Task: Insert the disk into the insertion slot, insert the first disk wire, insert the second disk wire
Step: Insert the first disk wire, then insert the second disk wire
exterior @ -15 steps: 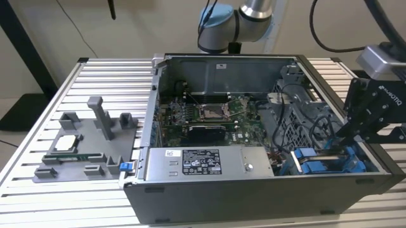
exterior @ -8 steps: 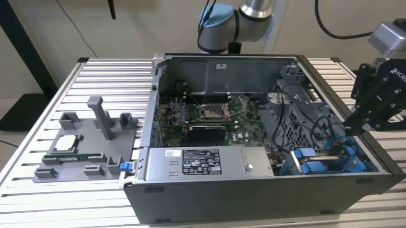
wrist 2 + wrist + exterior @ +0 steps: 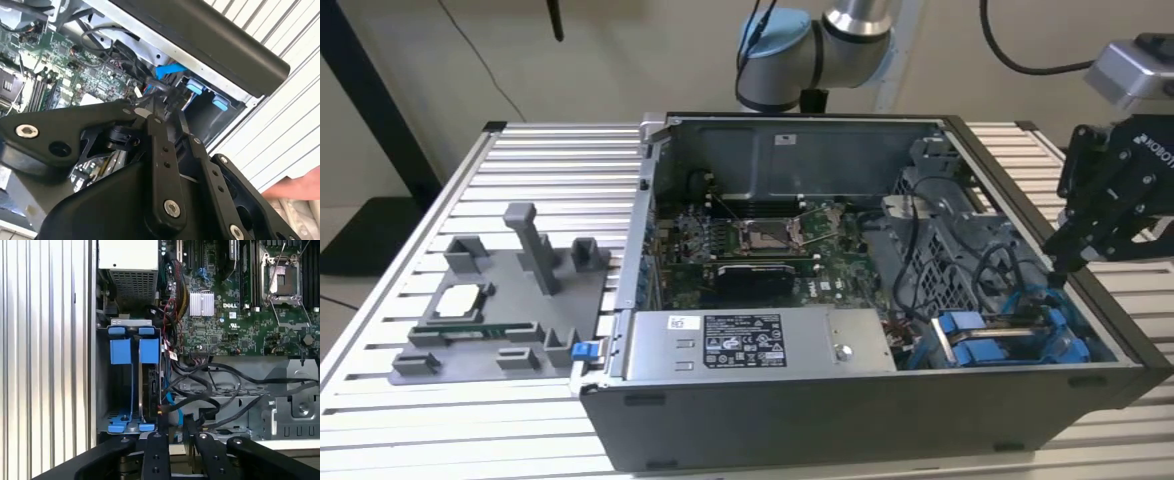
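Open computer case on a slatted metal table. The insertion slot, a grey cage with blue fittings, occupies the case corner at the exterior view's right, beside the grey power-supply box. In the first wrist view the disk stands on edge inside the slot, its blue carrier tab at the cage mouth. The gripper hangs over the case rim just above the cage; in the first wrist view its tip sits at the end of the disk. It is not clamped on anything. A tangle of black cables and a blue cable crowd the space beside the gripper. The motherboard lies beyond. A grey fixture rests on the table, well apart. A person's hand appears at the edge of the second wrist view.
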You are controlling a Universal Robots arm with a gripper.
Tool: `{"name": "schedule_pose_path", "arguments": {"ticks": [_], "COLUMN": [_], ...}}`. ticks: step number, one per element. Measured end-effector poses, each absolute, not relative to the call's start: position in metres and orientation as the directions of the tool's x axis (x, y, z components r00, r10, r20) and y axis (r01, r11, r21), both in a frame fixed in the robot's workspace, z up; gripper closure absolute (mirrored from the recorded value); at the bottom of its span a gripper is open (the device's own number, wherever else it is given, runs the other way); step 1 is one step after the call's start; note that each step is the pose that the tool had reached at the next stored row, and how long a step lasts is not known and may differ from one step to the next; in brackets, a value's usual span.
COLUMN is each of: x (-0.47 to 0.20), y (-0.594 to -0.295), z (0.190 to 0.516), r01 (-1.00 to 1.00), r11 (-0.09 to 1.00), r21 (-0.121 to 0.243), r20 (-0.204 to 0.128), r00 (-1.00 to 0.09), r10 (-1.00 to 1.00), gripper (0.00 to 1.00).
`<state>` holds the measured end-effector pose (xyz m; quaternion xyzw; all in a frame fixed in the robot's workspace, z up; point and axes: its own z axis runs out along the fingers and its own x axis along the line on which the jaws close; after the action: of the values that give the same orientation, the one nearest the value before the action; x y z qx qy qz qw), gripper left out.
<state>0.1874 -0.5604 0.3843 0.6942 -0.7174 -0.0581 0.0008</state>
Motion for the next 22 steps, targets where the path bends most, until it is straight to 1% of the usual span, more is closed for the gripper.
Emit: {"name": "schedule_pose_path", "arguments": {"ticks": [7,21,22], "x": [0.193,0.195,0.195], "y": [-0.56,-0.559,-0.559], "z": [0.378,0.365,0.365], "r01": [-0.996,-0.997,-0.997], "r11": [0.032,0.033,0.033], "r21": [0.079,0.071,0.071], "r20": [-0.049,-0.038,-0.038], "r00": [-0.036,-0.036,-0.036], "r10": [-0.998,-0.999,-0.999], "gripper": [0.0,0.0,1.0]}}
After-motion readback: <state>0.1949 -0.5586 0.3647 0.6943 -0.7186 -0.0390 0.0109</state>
